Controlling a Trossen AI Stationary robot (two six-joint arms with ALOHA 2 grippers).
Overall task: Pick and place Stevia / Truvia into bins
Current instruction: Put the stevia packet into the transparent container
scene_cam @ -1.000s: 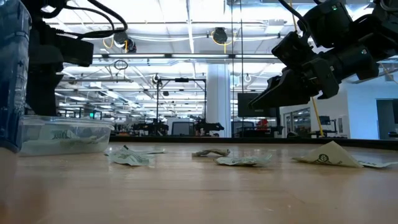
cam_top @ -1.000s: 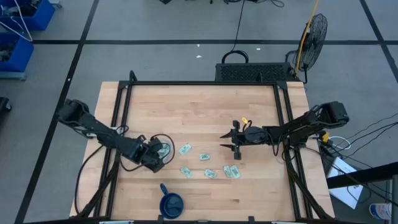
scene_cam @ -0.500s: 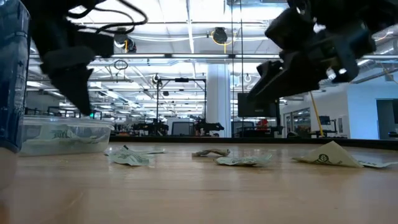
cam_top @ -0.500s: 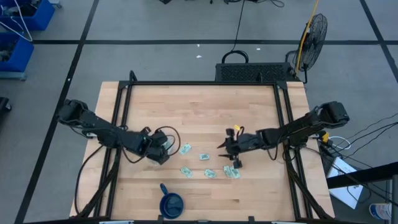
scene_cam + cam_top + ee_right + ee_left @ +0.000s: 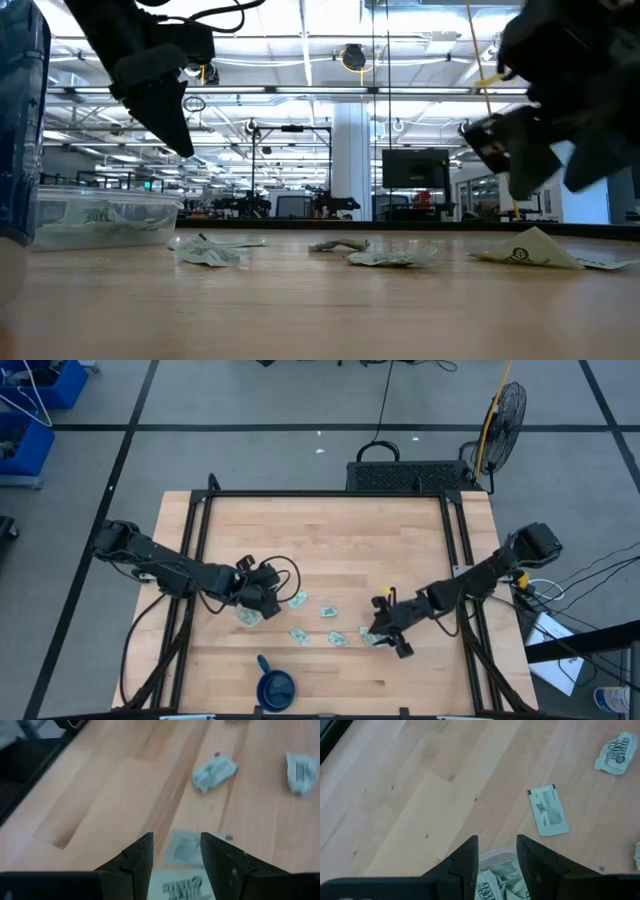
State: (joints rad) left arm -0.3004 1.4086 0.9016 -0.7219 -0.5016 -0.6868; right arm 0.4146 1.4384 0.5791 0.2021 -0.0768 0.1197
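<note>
1. The right gripper (image 5: 385, 632) hung with fingers spread just above the sachets (image 5: 372, 637) at the table's (image 5: 330, 540) five o'clock; it would do best to drop straight down and pinch one packet.
2. The left gripper (image 5: 262, 592), released and empty, hovered over the clear tub (image 5: 100, 217) at eight o'clock.
3. That tub already held several sachets; others lay scattered between the two grippers.

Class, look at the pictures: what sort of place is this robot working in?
Probably a large robotics lab or workshop: a framed wooden workbench, a floor fan on grey taped flooring, and long rows of ceiling lights over similar rigs behind.
</note>
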